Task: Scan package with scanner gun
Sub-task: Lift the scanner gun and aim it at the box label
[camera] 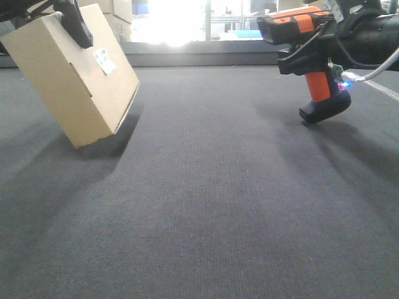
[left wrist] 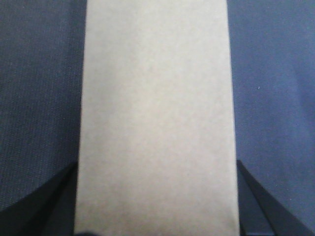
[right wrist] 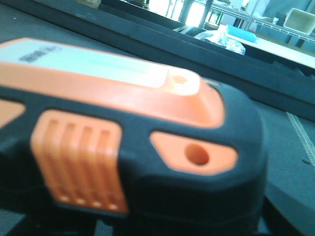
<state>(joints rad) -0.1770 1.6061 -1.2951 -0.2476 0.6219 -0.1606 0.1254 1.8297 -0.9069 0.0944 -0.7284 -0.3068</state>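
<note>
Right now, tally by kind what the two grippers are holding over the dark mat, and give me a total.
cardboard box: 1, held tilted in the left gripper
scanner gun: 1, held in the right gripper
Total: 2

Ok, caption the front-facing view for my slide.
Left fingers hold a labelled cardboard box tilted toward the orange-and-black scanner gun gripped by the right fingers.
</note>
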